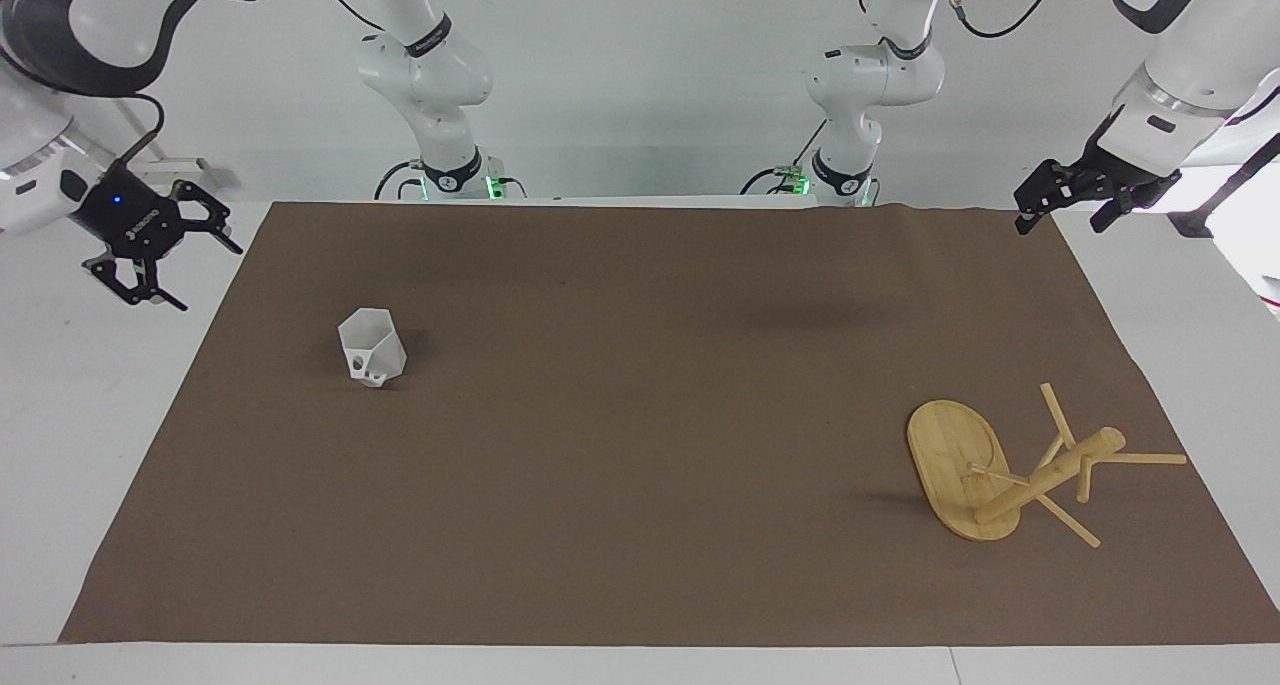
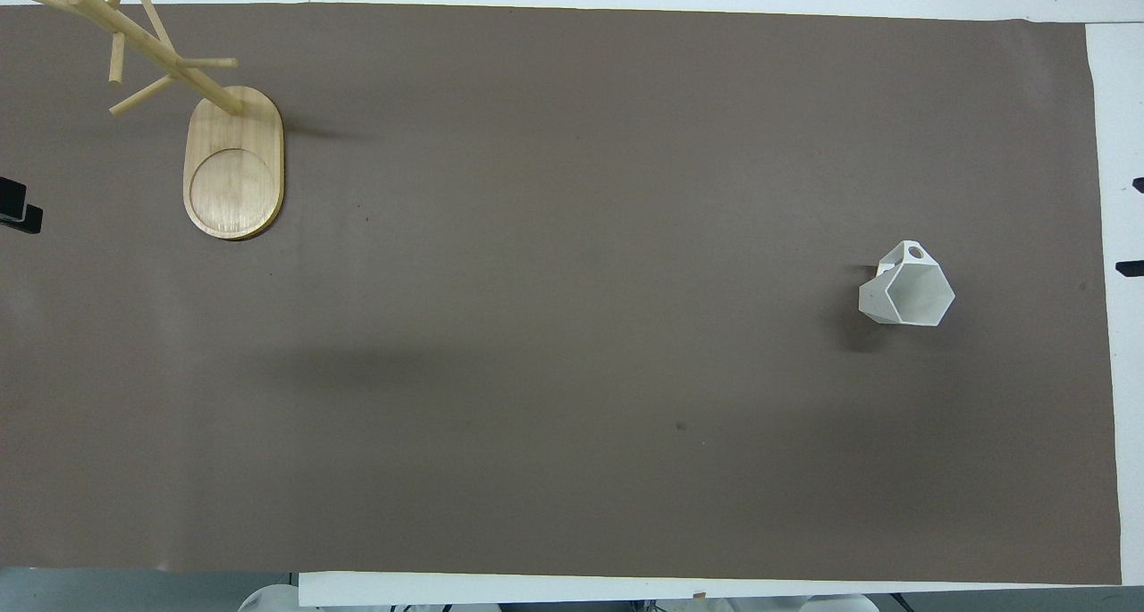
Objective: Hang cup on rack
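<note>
One arm is nearer: the right gripper point(image 1: 150, 262), jaws spread.
It is hanging beside the bench mat, the cup point(image 1: 372, 345) lying toward the rack point(image 1: 1010, 470).
</note>
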Controlling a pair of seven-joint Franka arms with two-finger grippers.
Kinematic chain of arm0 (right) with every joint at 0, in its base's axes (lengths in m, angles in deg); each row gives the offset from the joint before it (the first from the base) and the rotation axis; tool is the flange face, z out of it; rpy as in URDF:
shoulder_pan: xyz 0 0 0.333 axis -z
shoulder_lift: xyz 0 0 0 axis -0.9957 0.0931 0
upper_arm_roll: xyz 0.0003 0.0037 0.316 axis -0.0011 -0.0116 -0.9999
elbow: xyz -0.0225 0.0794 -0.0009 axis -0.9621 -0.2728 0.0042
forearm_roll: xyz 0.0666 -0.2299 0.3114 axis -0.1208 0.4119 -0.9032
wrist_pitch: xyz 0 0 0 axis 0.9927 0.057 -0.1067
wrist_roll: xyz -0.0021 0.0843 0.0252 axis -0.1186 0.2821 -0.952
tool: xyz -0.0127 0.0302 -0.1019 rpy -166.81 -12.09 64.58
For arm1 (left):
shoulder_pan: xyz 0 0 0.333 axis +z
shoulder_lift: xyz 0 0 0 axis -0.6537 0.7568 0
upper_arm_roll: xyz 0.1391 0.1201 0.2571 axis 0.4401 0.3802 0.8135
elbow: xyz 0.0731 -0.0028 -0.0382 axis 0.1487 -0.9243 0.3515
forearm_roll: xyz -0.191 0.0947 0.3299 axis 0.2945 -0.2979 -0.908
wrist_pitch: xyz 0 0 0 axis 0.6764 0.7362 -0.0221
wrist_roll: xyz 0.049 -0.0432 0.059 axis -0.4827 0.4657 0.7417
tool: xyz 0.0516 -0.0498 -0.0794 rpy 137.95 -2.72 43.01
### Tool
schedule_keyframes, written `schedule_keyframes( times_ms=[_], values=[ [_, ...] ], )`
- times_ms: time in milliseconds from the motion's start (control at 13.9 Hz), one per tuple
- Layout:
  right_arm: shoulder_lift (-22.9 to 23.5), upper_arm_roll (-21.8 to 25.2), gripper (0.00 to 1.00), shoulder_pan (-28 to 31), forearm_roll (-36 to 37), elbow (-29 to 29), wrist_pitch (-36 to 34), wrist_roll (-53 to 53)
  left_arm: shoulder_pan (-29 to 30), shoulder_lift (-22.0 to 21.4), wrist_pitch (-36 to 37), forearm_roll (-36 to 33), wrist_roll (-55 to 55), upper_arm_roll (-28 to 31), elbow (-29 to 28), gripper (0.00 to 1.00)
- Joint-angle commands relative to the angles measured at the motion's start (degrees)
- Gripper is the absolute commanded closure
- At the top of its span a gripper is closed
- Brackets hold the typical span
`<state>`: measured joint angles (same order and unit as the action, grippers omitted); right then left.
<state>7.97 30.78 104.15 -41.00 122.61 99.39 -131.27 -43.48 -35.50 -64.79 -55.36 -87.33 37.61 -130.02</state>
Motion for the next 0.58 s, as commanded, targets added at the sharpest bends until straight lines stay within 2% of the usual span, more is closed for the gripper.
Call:
schedule_keyframes(
  times_ms=[0,144,288,505],
  values=[
    [5.5,-0.5,0.01,3.9,-8.5,-0.2,-5.0,-14.5,0.1,-1.6,-0.4,-0.1,-0.5,0.1,-1.8,0.0],
    [11.5,-0.5,0.01,6.7,-15.3,-0.2,-10.8,-23.7,0.1,-1.6,-0.4,-0.1,-0.5,0.1,-1.8,0.0],
    [15.7,-0.6,0.01,8.3,-17.2,-0.2,-14.2,-30.0,0.1,-1.6,-0.4,-0.1,-0.5,0.1,-1.8,0.0],
    [24.3,-0.7,0.01,11.3,-23.4,-0.2,-17.4,-38.8,0.1,-1.6,-0.4,-0.1,-0.5,0.1,-1.8,0.0]
  ],
)
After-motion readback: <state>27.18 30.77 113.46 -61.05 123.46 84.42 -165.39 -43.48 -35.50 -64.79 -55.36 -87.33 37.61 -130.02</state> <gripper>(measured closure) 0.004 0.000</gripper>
